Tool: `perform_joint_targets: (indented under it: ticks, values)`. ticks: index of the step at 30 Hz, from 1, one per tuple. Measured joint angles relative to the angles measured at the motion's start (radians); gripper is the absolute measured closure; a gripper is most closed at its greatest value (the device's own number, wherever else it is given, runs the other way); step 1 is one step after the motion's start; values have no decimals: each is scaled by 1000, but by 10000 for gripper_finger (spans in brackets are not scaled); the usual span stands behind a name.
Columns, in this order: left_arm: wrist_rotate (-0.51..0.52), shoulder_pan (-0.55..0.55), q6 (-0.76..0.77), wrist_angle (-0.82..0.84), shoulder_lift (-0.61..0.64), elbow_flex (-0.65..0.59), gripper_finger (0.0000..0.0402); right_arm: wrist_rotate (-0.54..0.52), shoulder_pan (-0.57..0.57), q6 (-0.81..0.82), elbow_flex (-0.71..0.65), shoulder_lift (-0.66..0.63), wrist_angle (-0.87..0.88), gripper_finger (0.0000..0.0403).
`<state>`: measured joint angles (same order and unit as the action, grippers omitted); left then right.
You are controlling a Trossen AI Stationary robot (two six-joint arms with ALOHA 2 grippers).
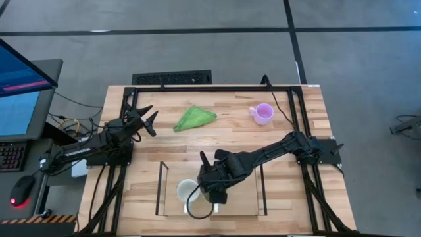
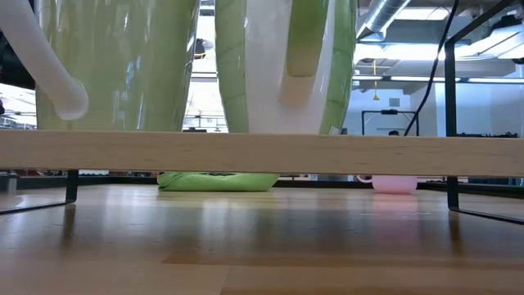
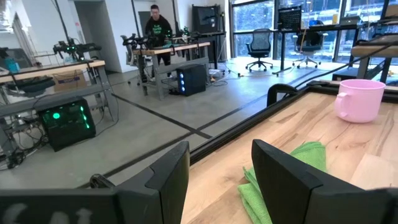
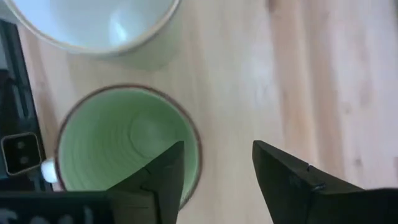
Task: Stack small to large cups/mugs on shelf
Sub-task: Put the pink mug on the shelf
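Two mugs stand upright on their bases on the shelf (image 1: 160, 191) near the table's front edge. One has a white inside (image 4: 93, 22) (image 1: 185, 190), the other a green inside (image 4: 124, 149) (image 1: 197, 208). In the low view both mugs (image 2: 115, 65) (image 2: 278, 65) sit on the shelf's top (image 2: 262, 153). My right gripper (image 4: 214, 168) (image 1: 214, 196) is open above the green mug, straddling its rim. The light purple mug (image 1: 263, 113) (image 3: 360, 99) stands on the table at the far right. My left gripper (image 3: 217, 174) (image 1: 146, 120) is open and empty at the left. My right gripper comes from above, pointing down. One finger (image 4: 165, 177) is over the inside of the green mug's rim (image 4: 196, 146) and the other (image 4: 286, 180) is outside it. I cannot tell whether either finger touches the mug, which stands on the shelf.
A green cloth (image 1: 195, 118) (image 2: 217, 181) (image 3: 280, 180) lies on the table at the far middle. A black frame (image 1: 210, 89) runs round the table. A monitor and keyboard (image 1: 20, 99) stand off the left side. A person (image 3: 157, 28) is far back in the room.
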<state>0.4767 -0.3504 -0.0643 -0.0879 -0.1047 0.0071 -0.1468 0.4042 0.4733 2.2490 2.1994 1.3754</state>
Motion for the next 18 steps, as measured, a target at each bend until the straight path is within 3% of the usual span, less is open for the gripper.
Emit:
perform_joint_targets:
  ticks: [6, 13, 18]
  values:
    - [0, 0, 1, 0, 0, 0, 235, -125, -5, -63, 1, -68, 17, 195]
    - [0, 0, 0, 0, -4, 0, 235, -456, -22, -258, 1, -208, 70, 197]
    - [0, 0, -3, 1, -11, 0, 235, -482, -81, -369, 1, -327, 73, 197]
